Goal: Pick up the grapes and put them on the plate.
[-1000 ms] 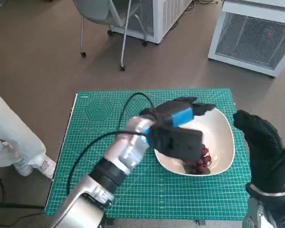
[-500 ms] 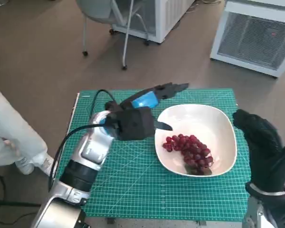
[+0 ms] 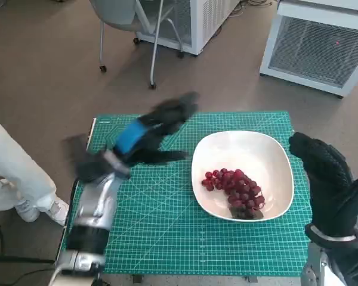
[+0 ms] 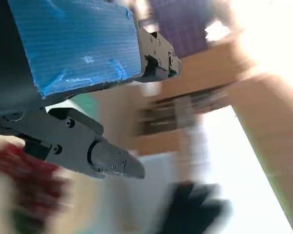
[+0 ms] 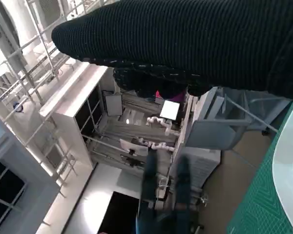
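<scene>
1. Head view: one bunch of red grapes [image 3: 234, 192] is seen lying inside one white plate [image 3: 274, 158], toward its near side, on the green cutting mat [image 3: 167, 226] that covers the tabletop.
2. The left robot hand [image 3: 158, 128] is shown motion-blurred above the mat, left of the plate and apart from it, its fingers spread and nothing held; the pale forearm is angled up from the near left corner.
3. In the left wrist view its black fingers [image 4: 95, 156] are seen apart, with nothing between them.
4. The right robot hand [image 3: 328, 179] is raised just beside the plate's right rim, gloved fingers loosely spread, nothing gripped.
5. One person's white-clad leg [image 3: 12, 173] is visible at the left edge.
</scene>
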You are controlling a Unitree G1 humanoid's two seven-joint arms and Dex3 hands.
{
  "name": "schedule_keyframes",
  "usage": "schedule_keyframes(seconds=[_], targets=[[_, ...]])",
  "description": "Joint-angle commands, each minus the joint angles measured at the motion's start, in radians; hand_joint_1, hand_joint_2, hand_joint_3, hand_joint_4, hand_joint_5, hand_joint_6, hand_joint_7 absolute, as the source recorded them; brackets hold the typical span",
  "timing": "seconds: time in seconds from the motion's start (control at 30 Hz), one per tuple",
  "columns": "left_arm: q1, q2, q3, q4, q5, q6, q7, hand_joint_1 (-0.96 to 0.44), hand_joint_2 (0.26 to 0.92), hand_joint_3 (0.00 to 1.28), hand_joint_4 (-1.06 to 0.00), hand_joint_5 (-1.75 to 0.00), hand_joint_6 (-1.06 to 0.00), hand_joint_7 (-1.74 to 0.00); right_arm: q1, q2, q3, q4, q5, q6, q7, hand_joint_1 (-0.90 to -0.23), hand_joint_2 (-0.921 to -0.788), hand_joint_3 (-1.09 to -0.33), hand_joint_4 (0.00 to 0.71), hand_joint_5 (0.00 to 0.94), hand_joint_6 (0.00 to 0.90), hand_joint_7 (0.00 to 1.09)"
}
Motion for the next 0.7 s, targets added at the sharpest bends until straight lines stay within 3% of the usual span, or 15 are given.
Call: schedule_keyframes(seconds=[0.03, 0.33, 0.7], targets=[[0.062, -0.004, 0.041, -0.074, -0.057, -0.007, -0.003, -0.42, 0.921, 0.08, -0.22, -0.02, -0.34, -0.03, 0.008, 0.001, 0.005, 0.019, -0.01, 0.008, 0.004, -0.476, -0.921, -0.525, 0.557, 0.003, 0.218, 0.64], [0.136, -0.015, 0.043, -0.149, -0.049, -0.036, 0.033, -0.43, 0.921, 0.1, -0.24, -0.02, -0.34, -0.03, 0.011, -0.006, 0.005, 0.016, -0.004, 0.011, 0.009, -0.48, -0.921, -0.524, 0.558, 0.003, 0.219, 0.64], [0.188, -0.014, 0.036, -0.205, -0.071, 0.022, 0.056, -0.45, 0.921, 0.12, -0.25, -0.02, -0.34, -0.04, 0.014, -0.009, 0.007, 0.006, 0.003, 0.022, 0.011, -0.487, -0.921, -0.523, 0.558, 0.003, 0.22, 0.64]])
